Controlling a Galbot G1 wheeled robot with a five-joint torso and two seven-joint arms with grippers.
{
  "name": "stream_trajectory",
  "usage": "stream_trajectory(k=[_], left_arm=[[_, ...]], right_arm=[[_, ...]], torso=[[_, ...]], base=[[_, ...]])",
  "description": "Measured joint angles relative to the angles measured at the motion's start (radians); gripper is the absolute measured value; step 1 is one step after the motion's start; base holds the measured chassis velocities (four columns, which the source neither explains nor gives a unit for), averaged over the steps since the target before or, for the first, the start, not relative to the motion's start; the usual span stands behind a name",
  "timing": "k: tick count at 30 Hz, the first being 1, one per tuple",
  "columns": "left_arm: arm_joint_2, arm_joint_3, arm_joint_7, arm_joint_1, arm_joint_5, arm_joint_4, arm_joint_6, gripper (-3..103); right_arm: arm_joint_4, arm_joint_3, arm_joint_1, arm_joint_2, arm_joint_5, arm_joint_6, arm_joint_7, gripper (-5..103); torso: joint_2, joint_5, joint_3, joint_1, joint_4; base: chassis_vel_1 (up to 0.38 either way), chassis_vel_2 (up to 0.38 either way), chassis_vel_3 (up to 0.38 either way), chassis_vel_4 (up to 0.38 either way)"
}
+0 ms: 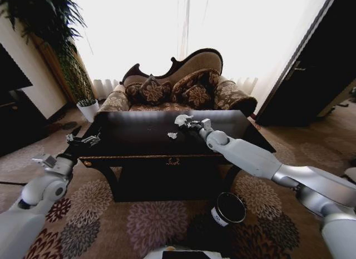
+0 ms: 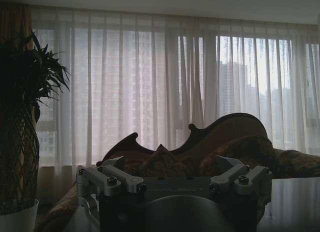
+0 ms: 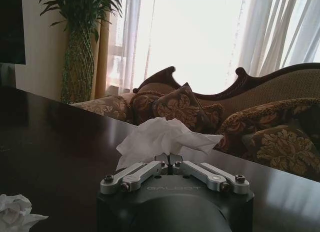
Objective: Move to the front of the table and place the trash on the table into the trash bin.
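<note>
The dark glossy table point(image 1: 139, 145) stands right in front of me. My right arm reaches over it, and my right gripper point(image 1: 187, 124) point(image 3: 168, 161) is shut on a white crumpled paper wad point(image 1: 181, 120) point(image 3: 167, 137) near the middle of the tabletop. I cannot tell whether the wad is clear of the surface. A second small white wad point(image 1: 172, 135) point(image 3: 12, 212) lies on the table just in front of the gripper. The black trash bin point(image 1: 228, 209) stands on the carpet below the table's front right. My left gripper point(image 1: 83, 140) point(image 2: 175, 178) hovers open by the table's left front corner.
A carved sofa point(image 1: 178, 86) with patterned cushions stands close behind the table. A tall plant in a white pot point(image 1: 88, 110) is at the back left, and a dark cabinet point(image 1: 16, 120) lines the left wall. Patterned carpet point(image 1: 156, 223) lies between me and the table.
</note>
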State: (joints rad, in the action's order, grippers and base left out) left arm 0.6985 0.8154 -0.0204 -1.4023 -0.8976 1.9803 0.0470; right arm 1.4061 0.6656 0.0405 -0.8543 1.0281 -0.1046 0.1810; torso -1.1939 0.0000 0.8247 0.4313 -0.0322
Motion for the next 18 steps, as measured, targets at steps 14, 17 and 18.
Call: stream_trajectory(k=[14,17,18], left_arm=[[0.0,0.0,0.0,0.0,0.0,0.0,0.0,100],[0.0,0.0,0.0,0.0,0.0,0.0,0.0,100],[0.0,0.0,0.0,0.0,0.0,0.0,0.0,100]], right_arm=[[0.321,-0.444,0.356,0.274,-0.002,-0.01,0.008,0],[0.395,-0.616,0.527,0.326,-0.019,-0.009,0.0,0],[0.395,-0.616,0.527,0.326,-0.019,-0.009,0.0,0]], torso=[[0.0,0.0003,0.0,0.0,-0.0002],[0.0,-0.0001,0.0,0.0,-0.0004],[0.0,-0.0001,0.0,0.0,-0.0004]], base=[[0.0,0.0,0.0,0.0],[0.0,0.0,0.0,0.0],[0.0,0.0,0.0,0.0]])
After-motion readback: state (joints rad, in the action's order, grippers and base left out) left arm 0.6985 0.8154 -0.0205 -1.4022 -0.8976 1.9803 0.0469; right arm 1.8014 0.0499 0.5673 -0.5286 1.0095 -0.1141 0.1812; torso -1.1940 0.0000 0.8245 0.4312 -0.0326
